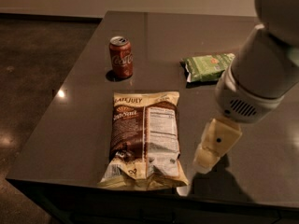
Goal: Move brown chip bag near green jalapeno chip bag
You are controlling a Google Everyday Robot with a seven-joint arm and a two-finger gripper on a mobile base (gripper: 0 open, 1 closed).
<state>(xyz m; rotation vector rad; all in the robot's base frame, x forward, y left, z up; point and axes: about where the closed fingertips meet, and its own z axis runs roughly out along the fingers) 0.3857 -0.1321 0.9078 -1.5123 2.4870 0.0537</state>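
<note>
The brown chip bag (144, 139) lies flat near the table's front edge, label side up, "Late July" lettering at its far end. The small green jalapeno chip bag (208, 66) lies farther back to the right, partly hidden behind my arm. My gripper (211, 148) hangs just right of the brown bag's lower half, a little above the table, touching neither bag.
A red cola can (121, 57) stands upright at the back left of the brown bag. The dark grey table (74, 125) ends at a front edge just below the brown bag and a left edge over the dark floor.
</note>
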